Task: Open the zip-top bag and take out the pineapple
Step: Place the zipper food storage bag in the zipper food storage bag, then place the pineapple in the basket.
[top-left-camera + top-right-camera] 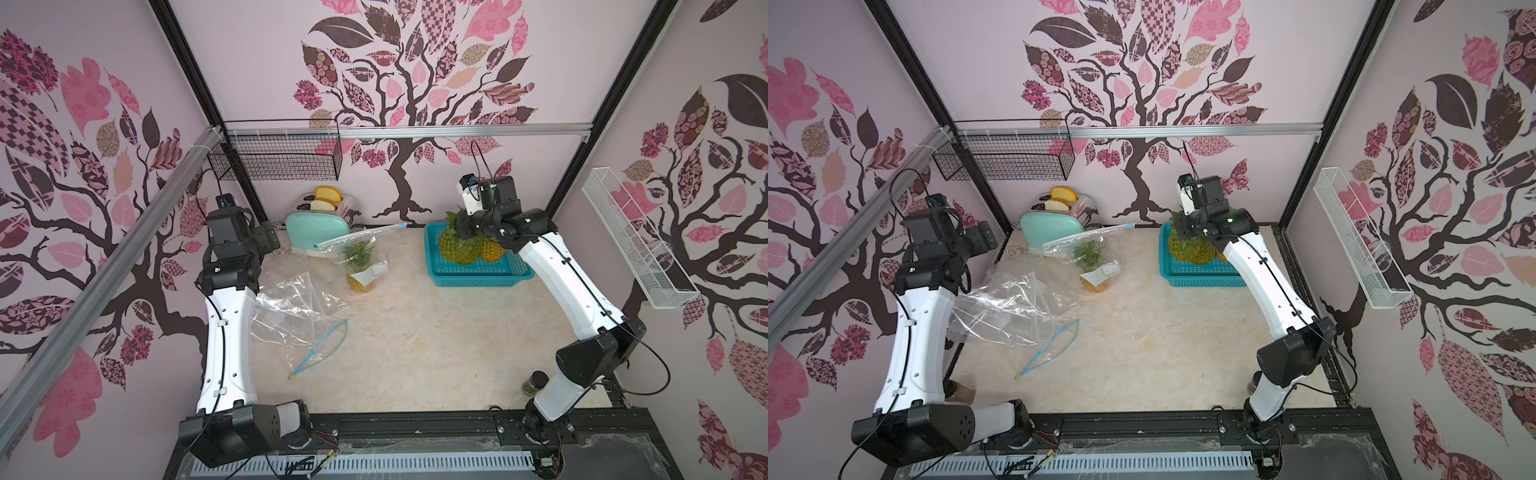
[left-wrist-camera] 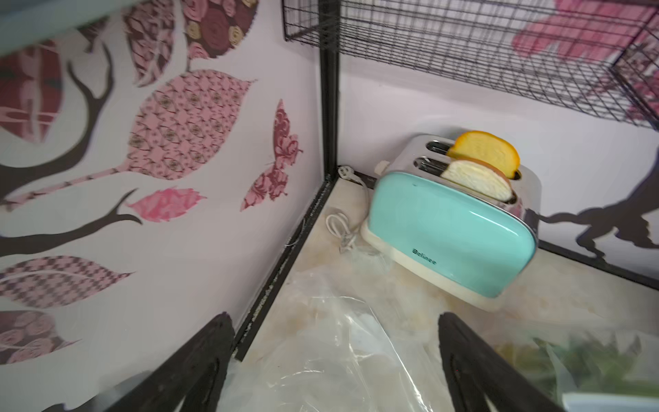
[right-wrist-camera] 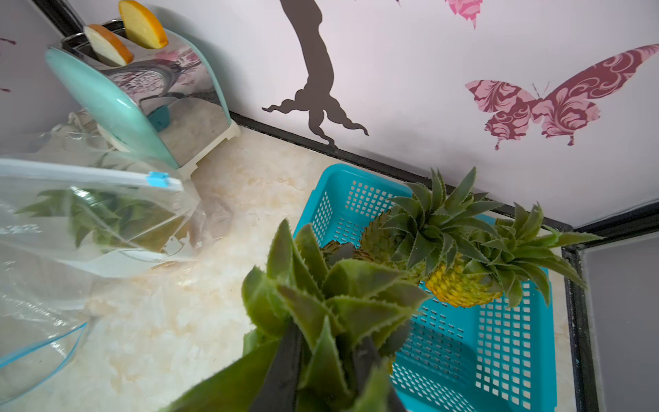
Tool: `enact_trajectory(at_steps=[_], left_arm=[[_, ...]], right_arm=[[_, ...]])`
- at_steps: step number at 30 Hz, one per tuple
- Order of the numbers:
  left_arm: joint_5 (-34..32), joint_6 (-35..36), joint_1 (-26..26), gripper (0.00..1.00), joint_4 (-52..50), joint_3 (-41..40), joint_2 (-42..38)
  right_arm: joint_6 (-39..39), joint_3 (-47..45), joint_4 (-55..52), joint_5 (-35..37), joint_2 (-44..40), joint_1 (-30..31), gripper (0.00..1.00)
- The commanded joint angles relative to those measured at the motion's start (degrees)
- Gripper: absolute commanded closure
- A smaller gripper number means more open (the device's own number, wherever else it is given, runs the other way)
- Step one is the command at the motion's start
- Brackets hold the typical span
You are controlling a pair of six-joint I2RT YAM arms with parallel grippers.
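Spiky crown leaves of the pineapple (image 3: pixel 331 303) crowd the right wrist view. I note the right gripper (image 3: pixel 330 339) pinching them over the near side of the blue basket (image 3: pixel 356 199), which holds two more pineapples (image 3: pixel 438 228). Whether the held fruit rests on the basket, I cannot tell. I find the left gripper (image 2: pixel 333 317) spread wide above the empty zip-top bag (image 1: pixel 299 307), which lies on the table (image 1: pixel 415 353) with its mouth gaping. A second bag (image 1: pixel 353 245), its zip track closed, stands just beside the toaster (image 1: pixel 318 232) with a bagged pineapple (image 1: pixel 359 266) inside.
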Motion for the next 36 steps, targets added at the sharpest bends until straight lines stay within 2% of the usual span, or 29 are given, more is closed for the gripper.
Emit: enact_trajectory(at_steps=[1,7,18,24,27,29,32,36], left_arm=[[8.08,-3.15,0.03,0.06,5.01,-0.19,-4.82],[8.05,-2.56,0.07,0.06,3.77,-2.07,-6.80],[10.99,-3.78,0.03,0.06,4.69,-5.72,-8.13],[17.01,-3.61,0.05,0.06,5.13,-6.99,-8.99],[22.76,-2.19,0.03,0.06,5.24,-7.29,-8.82],[28.05,-0.36,-0.04,0.06,5.26,-7.26,-8.30],[34.70,1.37,-0.48,0.06,4.87,-6.59,-6.81],[39.70,6.32,-3.83,0.06,1.73,-3.01,-3.02]], right_arm=[[-0.29,4.74,5.10,1.36,2.63,-0.49,1.00],[0.46,6.22,4.55,-0.23,7.57,-1.14,1.00],[3.37,-4.33,9.18,-1.85,7.07,-2.39,1.00],[5.31,-8.02,11.69,-5.29,9.77,-4.71,1.00],[5.98,-8.87,12.00,-6.35,11.65,-5.57,1.00],[6.58,-9.66,12.48,-6.65,12.61,-5.95,0.93],[7.13,-10.44,12.51,-7.40,13.11,-6.07,0.74],[7.36,-11.18,12.47,-7.40,11.14,-6.07,0.50]])
